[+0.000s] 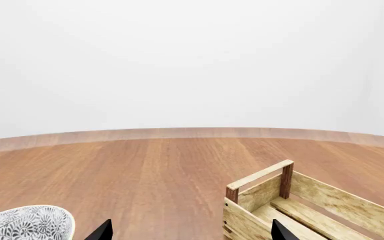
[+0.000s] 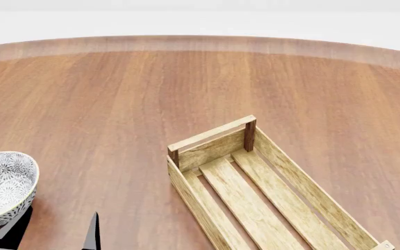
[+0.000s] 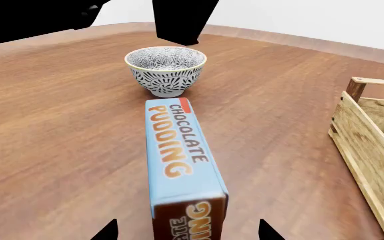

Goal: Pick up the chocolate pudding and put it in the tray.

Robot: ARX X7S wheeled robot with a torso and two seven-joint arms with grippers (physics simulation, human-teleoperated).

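The chocolate pudding [image 3: 178,160] is a light-blue carton with orange lettering and a dark brown end. It lies flat on the wooden table in the right wrist view. My right gripper [image 3: 187,234] is open, with one fingertip on each side of the carton's near end and a gap on both sides. The tray [image 2: 255,192] is a light-wood slatted crate, empty, at the centre-right of the head view; it also shows in the right wrist view [image 3: 369,150] and the left wrist view [image 1: 299,210]. My left gripper [image 1: 190,234] is open and empty, low at the head view's left [image 2: 50,237]. The pudding is out of the head view.
A white-and-grey patterned bowl [image 2: 2,185] stands at the table's left, just beside my left gripper; it also shows beyond the pudding in the right wrist view [image 3: 166,69]. Dark parts of the robot [image 3: 178,20] loom above the bowl. The round table's far edge [image 2: 200,42] curves across the back.
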